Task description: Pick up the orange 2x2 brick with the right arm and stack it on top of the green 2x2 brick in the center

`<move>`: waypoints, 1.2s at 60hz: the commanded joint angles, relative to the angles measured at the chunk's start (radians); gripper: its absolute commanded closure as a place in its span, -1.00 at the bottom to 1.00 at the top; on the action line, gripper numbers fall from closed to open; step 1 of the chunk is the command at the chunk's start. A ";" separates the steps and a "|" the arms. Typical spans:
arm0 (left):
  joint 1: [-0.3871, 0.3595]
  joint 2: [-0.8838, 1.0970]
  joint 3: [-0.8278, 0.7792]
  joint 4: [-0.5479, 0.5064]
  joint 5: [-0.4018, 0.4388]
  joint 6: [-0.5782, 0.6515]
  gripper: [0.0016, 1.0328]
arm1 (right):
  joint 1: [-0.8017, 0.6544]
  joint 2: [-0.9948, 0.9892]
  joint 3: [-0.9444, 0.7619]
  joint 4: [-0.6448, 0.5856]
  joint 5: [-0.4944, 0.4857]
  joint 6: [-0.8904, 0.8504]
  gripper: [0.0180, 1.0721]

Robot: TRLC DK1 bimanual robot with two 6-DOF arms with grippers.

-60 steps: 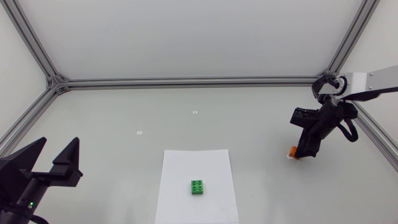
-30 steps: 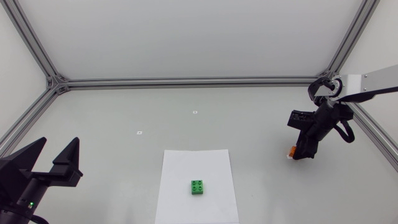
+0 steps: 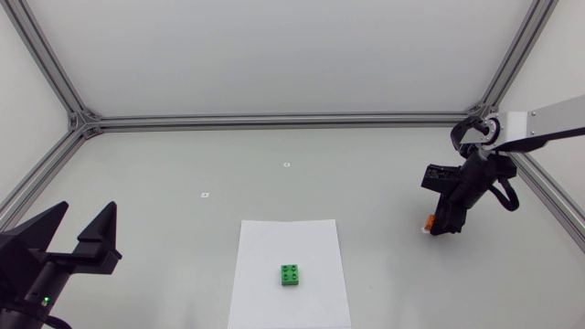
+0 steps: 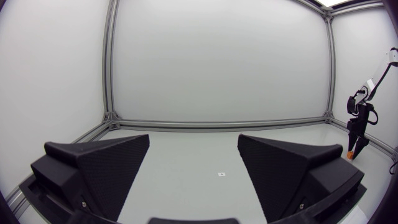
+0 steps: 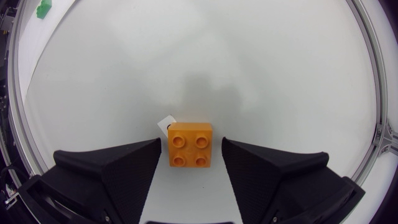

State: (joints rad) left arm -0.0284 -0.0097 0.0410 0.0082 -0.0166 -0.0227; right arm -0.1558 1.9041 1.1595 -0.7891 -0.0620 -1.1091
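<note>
The right gripper [image 5: 191, 149] is hanging tip-down over the table [image 3: 366, 164] near its right edge. Its fingers [image 5: 118, 165] are standing a little wider apart than the orange brick [image 5: 189, 145] that is sitting between them. A thin strip of table is showing on each side of the brick, so the fingers are released and are touching neither side of it. The brick is resting flat on the table with its four studs facing up. A white tag [image 5: 165, 123] is lying just beside the corner farthest from the gripper, and any print on it is too small to read.

In the head view the right arm [image 3: 539, 123] is coming in from the right edge and bending down to the orange brick. The green brick [image 3: 292, 275] is sitting studs-up on a white sheet of paper [image 3: 274, 238] in the middle of the table's near side, well apart from the orange brick.

The left gripper [image 3: 87, 212] is sitting at the table's near left corner. Its fingers [image 4: 99, 165] are spread wide and released, with only bare table showing between them. Two other white tags [image 3: 286, 165] [image 3: 206, 195] are lying on the table beyond the paper, and whatever is printed on them is too small to make out.
</note>
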 commanded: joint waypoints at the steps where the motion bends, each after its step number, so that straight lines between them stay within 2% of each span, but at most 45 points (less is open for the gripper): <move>1: 0.001 -0.006 -0.041 -0.011 0.003 0.006 -0.92 | 0.006 0.021 0.019 -0.012 0.004 -0.037 -0.17; 40: 0.001 -0.006 -0.041 -0.011 0.003 0.006 -0.92 | 0.009 0.029 0.029 -0.021 0.005 -0.040 -0.09; 45: 0.001 -0.006 -0.041 -0.011 0.003 0.006 -0.92 | 0.004 0.027 0.034 -0.025 0.004 -0.044 0.08; 52: 0.001 -0.006 -0.041 -0.011 0.003 0.006 -0.92 | -0.004 0.036 0.072 -0.062 -0.024 -0.043 0.44; 56: 0.001 -0.006 -0.041 -0.011 0.003 0.006 -0.92 | -0.005 0.042 0.080 -0.079 -0.024 -0.044 0.49; 57: 0.001 -0.006 -0.041 -0.011 0.003 0.006 -0.92 | -0.007 0.041 0.081 -0.081 -0.024 -0.043 0.56; 60: 0.001 -0.006 -0.041 -0.011 0.003 0.006 -0.92 | -0.007 0.039 0.091 -0.096 -0.029 -0.043 0.63; 72: 0.001 -0.006 -0.041 -0.011 0.003 0.006 -0.92 | 0.027 -0.059 0.040 -0.111 -0.016 -0.044 0.64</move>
State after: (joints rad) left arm -0.0284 -0.0097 0.0410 0.0082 -0.0166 -0.0227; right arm -0.1486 1.9041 1.2285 -0.8787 -0.0807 -1.1305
